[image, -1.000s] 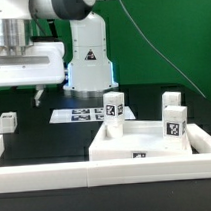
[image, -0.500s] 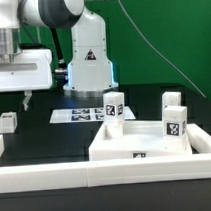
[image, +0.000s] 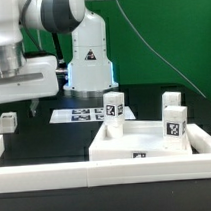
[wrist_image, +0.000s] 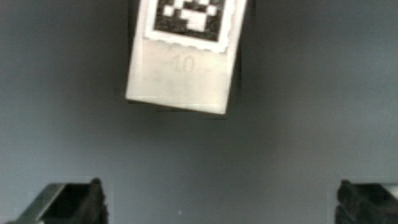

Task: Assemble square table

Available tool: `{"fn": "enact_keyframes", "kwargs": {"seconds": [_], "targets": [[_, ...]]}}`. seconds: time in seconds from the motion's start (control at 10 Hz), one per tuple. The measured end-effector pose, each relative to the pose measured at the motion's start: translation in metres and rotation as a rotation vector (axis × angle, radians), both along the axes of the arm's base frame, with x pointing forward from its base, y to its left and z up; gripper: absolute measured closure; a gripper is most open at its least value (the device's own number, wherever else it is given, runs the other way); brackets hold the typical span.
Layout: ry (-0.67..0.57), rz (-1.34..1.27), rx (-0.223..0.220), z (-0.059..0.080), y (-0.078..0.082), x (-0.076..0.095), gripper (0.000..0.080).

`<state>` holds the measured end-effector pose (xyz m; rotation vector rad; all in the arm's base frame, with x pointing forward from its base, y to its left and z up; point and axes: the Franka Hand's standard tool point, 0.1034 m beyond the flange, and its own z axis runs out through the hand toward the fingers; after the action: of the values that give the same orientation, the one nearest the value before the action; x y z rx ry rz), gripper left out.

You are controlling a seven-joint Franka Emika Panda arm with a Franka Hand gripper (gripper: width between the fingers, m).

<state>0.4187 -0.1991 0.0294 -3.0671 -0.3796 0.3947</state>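
The black table (image: 55, 136) carries the white square tray-like top (image: 156, 143) toward the exterior view's right, with three tagged white legs (image: 115, 106) standing upright at it; whether they stand in it or just behind cannot be told. A fourth small leg (image: 7, 122) sits apart on the exterior view's left, the marker board (image: 79, 115) lies flat farther back, and white border rails (image: 107, 175) run along the near edge.

arm: white Panda (image: 49, 16) at the exterior view's left, wrist angled down over the black table (image: 55, 136)
gripper (image: 31, 105): one dark fingertip visible near the table, rest cropped, holds nothing visible
leg, left: small white block (image: 7, 122), alone, well apart from the others
marker board (image: 86, 115): flat, in front of the robot base
tray top (image: 146, 143): white, raised rim, at the exterior view's right
legs, tagged: three upright blocks (image: 114, 105), (image: 170, 101), (image: 176, 123) at the tray
rail (image: 107, 175): long white, along the front edge
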Motion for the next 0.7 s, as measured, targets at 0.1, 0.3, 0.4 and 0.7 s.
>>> {"fn": "enact_keyframes", "kwargs": {"seconds": [0.1, 0.3, 0.4, 0.7], "targets": [[0.053, -0.005, 0.001, -0.0023, 0.0017, -0.0012, 0.015], [0.165, 0.011, -0.019, -0.0004, 0.0013, -0.0014, 0.015], [0.217, 0.012, -0.018, -0.0024, 0.0048, -0.0012, 0.015], [0.238, 0.015, -0.021, -0.0056, 0.0061, 0.001, 0.015]]}}
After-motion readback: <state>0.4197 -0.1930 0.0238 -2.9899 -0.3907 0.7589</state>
